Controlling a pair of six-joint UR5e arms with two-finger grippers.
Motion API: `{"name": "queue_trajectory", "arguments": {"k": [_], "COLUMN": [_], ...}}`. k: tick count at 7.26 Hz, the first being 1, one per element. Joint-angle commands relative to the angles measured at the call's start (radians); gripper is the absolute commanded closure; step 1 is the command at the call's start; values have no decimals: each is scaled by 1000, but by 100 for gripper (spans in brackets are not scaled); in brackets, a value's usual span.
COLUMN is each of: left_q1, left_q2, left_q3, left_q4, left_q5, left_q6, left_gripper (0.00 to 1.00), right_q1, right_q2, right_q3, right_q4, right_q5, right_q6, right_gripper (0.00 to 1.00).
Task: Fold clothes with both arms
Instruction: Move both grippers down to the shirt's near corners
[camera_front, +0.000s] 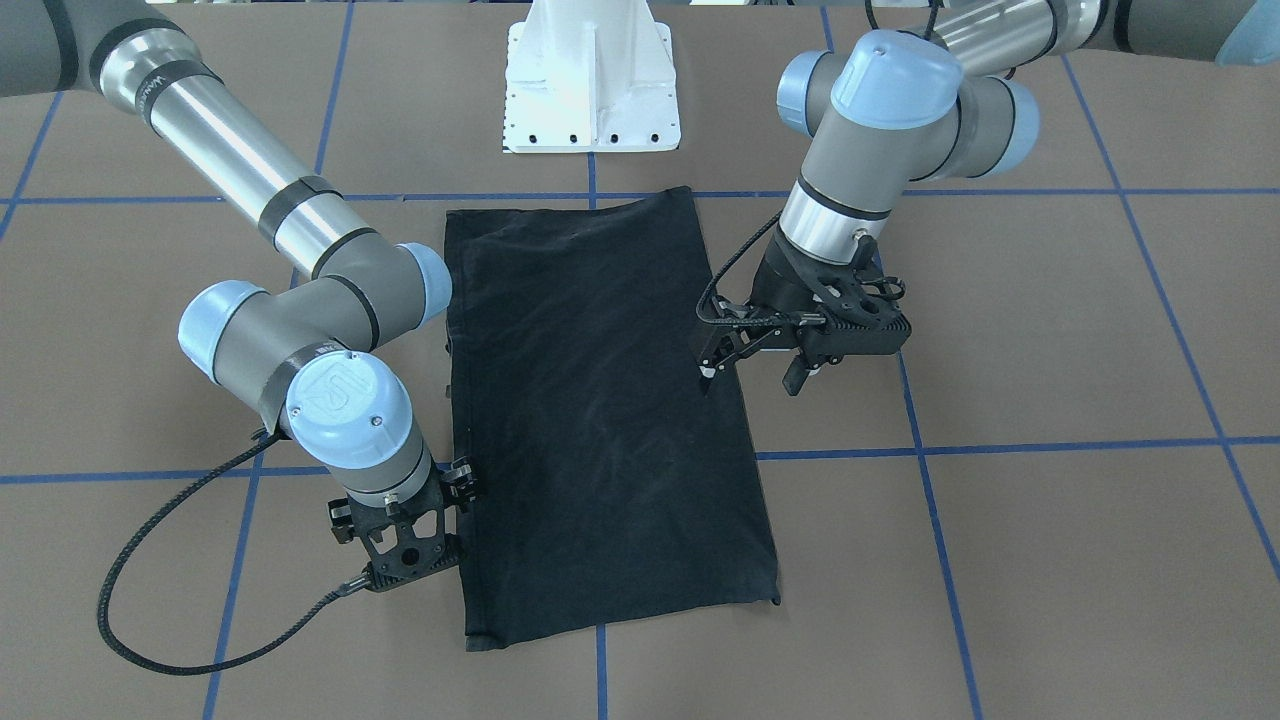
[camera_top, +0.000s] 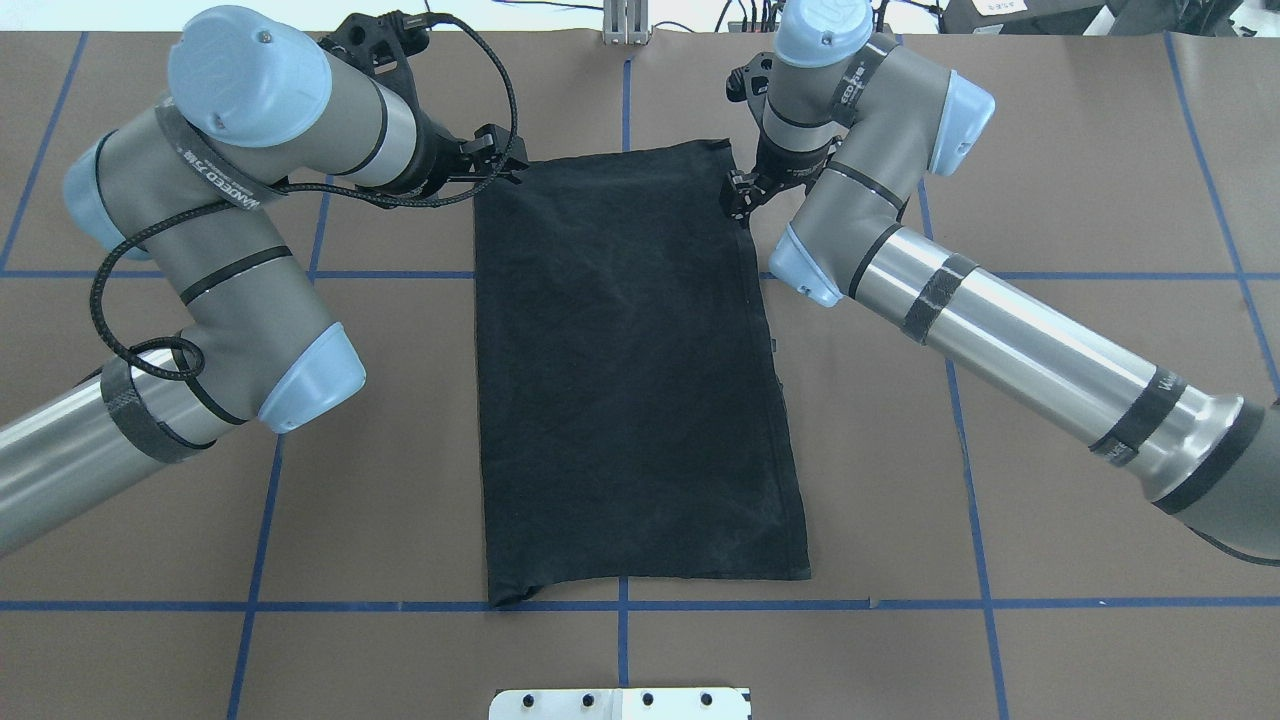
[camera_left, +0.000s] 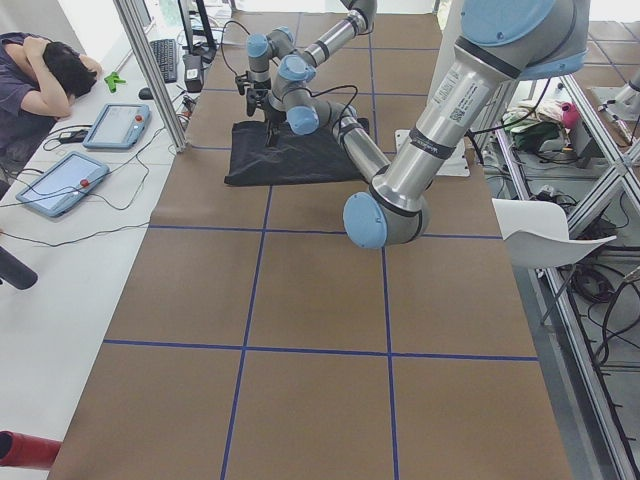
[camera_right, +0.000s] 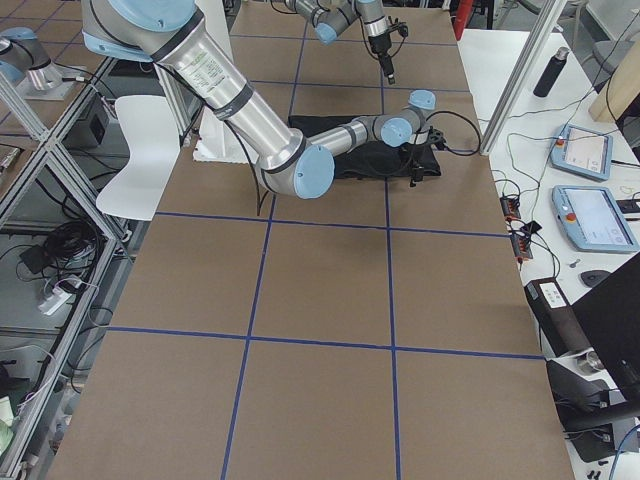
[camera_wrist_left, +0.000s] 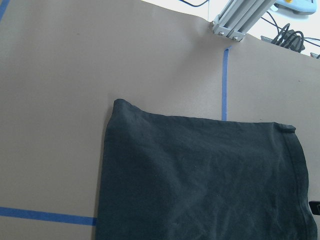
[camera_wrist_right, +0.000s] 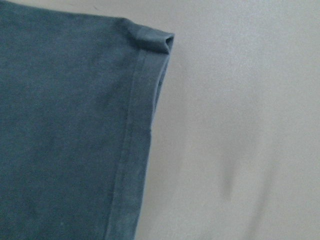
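The black T-shirt lies flat on the brown table, folded into a long rectangle with its plain side up; the logo is hidden. It also shows in the front view. My left gripper is open and empty, raised over the shirt's left edge; from overhead it sits by the far left corner. The left wrist view shows the shirt's far end and no fingers. My right gripper is low beside the far right corner. Its fingers are hidden. The right wrist view shows that corner's hem close up.
The white pedestal base stands at the robot's side of the shirt. Blue tape lines grid the table. An aluminium post stands at the far edge. A seated person and tablets are at a side desk.
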Motion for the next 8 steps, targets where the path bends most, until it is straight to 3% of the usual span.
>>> {"name": "queue_trajectory", "arguments": {"k": [1, 3, 4, 6, 8], "left_q1": [6, 70, 119, 241, 379], "left_q2": [29, 189, 249, 413, 451], "left_q3": [-60, -242, -284, -285, -289], "left_q4": [-1, -17, -61, -348, -371], "left_q5": [-65, -101, -99, -72, 9], "left_q6": [-20, -98, -170, -341, -487], "left_gripper": [0, 0, 0, 0, 0], "right_q1": [9, 6, -11, -101, -204], "right_q2": [-156, -357, -438, -557, -572], "right_q3": [295, 606, 721, 867, 938], "right_q4": [-70, -75, -73, -57, -54], "right_q5": [57, 121, 123, 111, 65], "right_q6": [142, 289, 354, 502, 623], "right_gripper": [0, 0, 0, 0, 0]}}
